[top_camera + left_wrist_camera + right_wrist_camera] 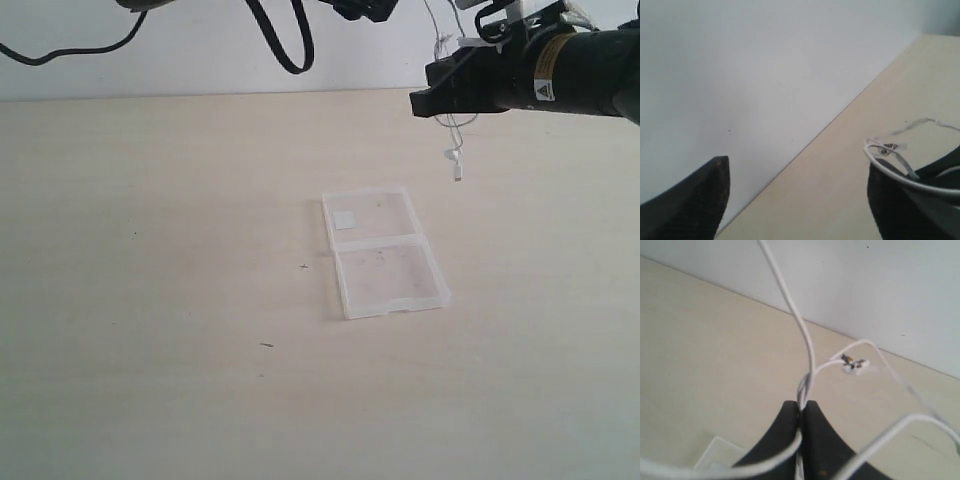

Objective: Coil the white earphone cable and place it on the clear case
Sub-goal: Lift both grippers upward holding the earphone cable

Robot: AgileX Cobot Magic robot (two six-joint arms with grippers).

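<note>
The clear case (392, 278) lies open and flat on the table, with a whitish patch (345, 220) in its far half. My right gripper (802, 407) is shut on strands of the white earphone cable (807, 347), held in the air beyond the case's far right corner. From that gripper (422, 100) an end of the cable (456, 165) dangles free above the table. An earbud (855, 365) hangs past the fingertips. My left gripper (800, 200) is open wide, with a loop of cable (890, 172) draped over one finger (905, 210). In the exterior view it is nearly cut off at the top edge.
Thick black robot cables (285, 40) hang at the top of the exterior view before the white wall. Small dark specks (304, 266) mark the pale wooden table (150, 300) left of the case. A corner of the case (715, 452) shows beside the right fingers.
</note>
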